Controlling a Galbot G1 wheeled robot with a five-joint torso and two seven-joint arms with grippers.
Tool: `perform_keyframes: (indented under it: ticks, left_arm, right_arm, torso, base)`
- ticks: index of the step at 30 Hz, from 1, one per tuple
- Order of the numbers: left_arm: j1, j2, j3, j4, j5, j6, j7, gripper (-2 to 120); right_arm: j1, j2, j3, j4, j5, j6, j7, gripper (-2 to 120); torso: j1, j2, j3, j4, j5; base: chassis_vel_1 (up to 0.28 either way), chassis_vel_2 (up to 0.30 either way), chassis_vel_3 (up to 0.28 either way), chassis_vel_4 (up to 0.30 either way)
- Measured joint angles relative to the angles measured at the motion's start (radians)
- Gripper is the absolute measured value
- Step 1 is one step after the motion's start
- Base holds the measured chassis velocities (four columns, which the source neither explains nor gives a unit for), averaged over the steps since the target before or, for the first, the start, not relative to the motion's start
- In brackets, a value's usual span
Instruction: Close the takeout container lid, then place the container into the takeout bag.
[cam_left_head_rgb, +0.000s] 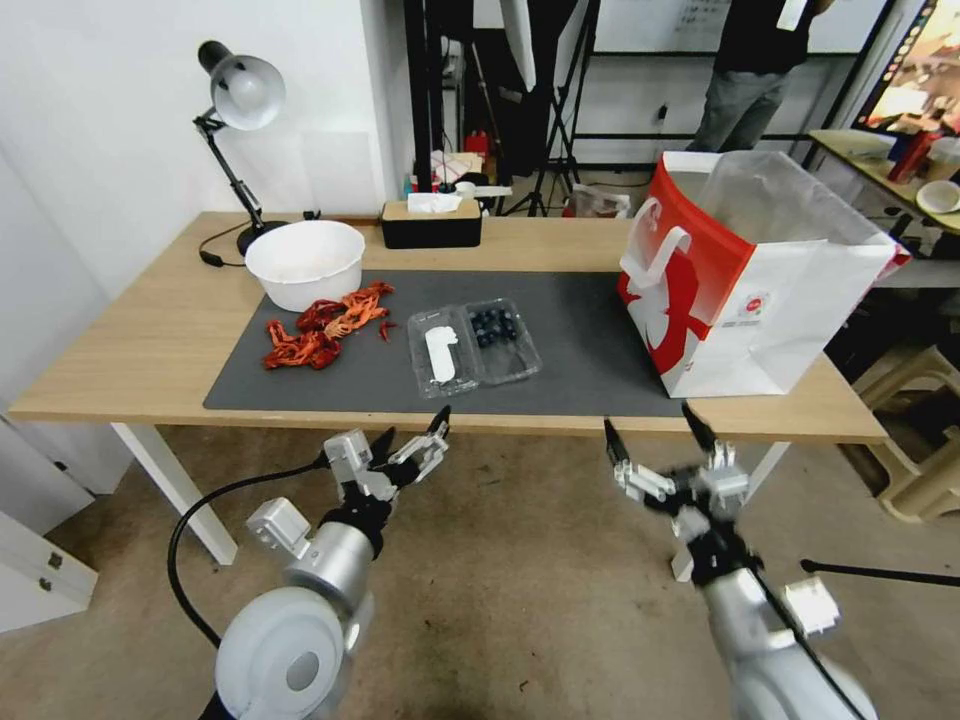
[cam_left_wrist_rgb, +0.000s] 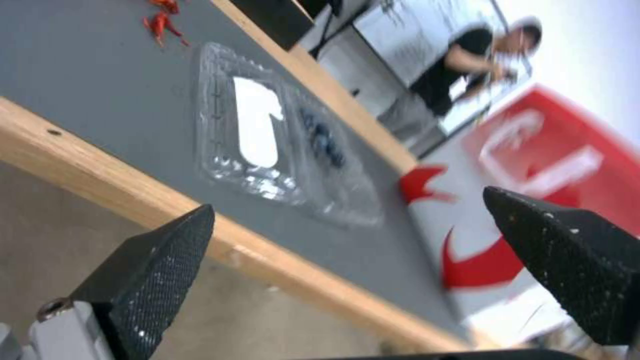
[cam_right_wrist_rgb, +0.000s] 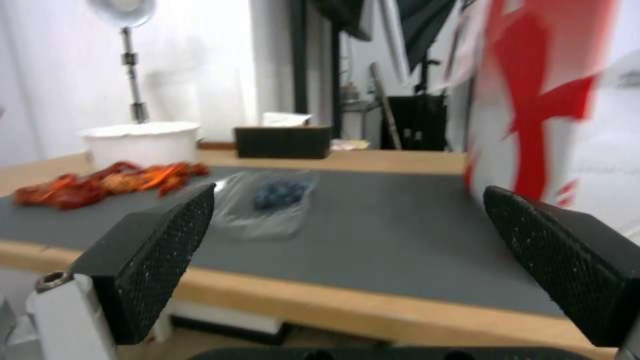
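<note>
So the takeout container (cam_left_head_rgb: 473, 347) is lying flat and wide open on the gray mat (cam_left_head_rgb: 580, 370), long axis running side to side along the table edge. The lid (cam_left_head_rgb: 441, 353) with its white label sits on the robot's left half, and the blueberry half is on the right, toward the takeout bag (cam_left_head_rgb: 745, 275). The bag stands upright at the mat's right end, well apart from the box. Both arms hang out in front of the table edge, grippers above table height. The left gripper (cam_left_head_rgb: 411, 437) is spread wide, holding nothing, just short of the lid side. The right gripper (cam_left_head_rgb: 655, 427) is also wide and empty, nearer the bag.
</note>
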Motion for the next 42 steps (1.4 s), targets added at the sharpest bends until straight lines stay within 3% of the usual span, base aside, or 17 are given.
perform_keyframes:
  ticks: [3, 7, 11, 17, 24, 42]
  left_arm:
    - [-0.063, -0.014, 0.04, 0.013, -0.092, -0.022, -0.046, 100]
    - [-0.154, -0.023, 0.102, 0.077, -0.189, -0.061, -0.103, 100]
    - [-0.218, -0.024, 0.158, 0.144, -0.22, -0.095, -0.124, 100]
    - [-0.293, -0.046, 0.219, 0.213, -0.23, -0.133, -0.143, 100]
    - [-0.366, -0.085, 0.234, 0.298, -0.208, -0.167, -0.168, 100]
    - [-0.422, -0.106, 0.228, 0.377, -0.156, -0.182, -0.214, 100]
  right_arm:
    - [-0.044, 0.028, -0.006, -0.002, -0.034, 0.031, -0.006, 100]
    - [-0.082, 0.057, -0.009, -0.004, -0.076, 0.061, -0.008, 100]
    - [-0.092, 0.079, -0.009, -0.004, -0.106, 0.068, -0.005, 100]
    - [-0.102, 0.102, -0.01, -0.002, -0.141, 0.07, 0.002, 100]
    - [-0.104, 0.121, -0.011, -0.012, -0.144, 0.07, 0.0, 100]
    - [-0.09, 0.115, -0.009, -0.028, -0.141, 0.067, 0.007, 100]
  torso:
    - [0.0, 0.0, 0.0, -0.0019, -0.001]
    - [0.0, 0.0, 0.0, -0.0016, -0.0008]
    - [0.0, 0.0, 0.0, -0.0016, -0.0009]
    - [0.0, 0.0, 0.0, -0.0016, -0.0007]
    - [0.0, 0.0, 0.0, -0.0016, -0.0008]
    - [0.0, 0.0, 0.0, -0.0016, -0.0008]
  base:
    - [0.0, 0.0, 0.0, 0.0]
    - [0.0, 0.0, 0.0, 0.0]
    - [0.0, 0.0, 0.0, 0.0]
    - [0.0, 0.0, 0.0, 0.0]
    - [0.0, 0.0, 0.0, 0.0]
    - [0.0, 0.0, 0.0, 0.0]
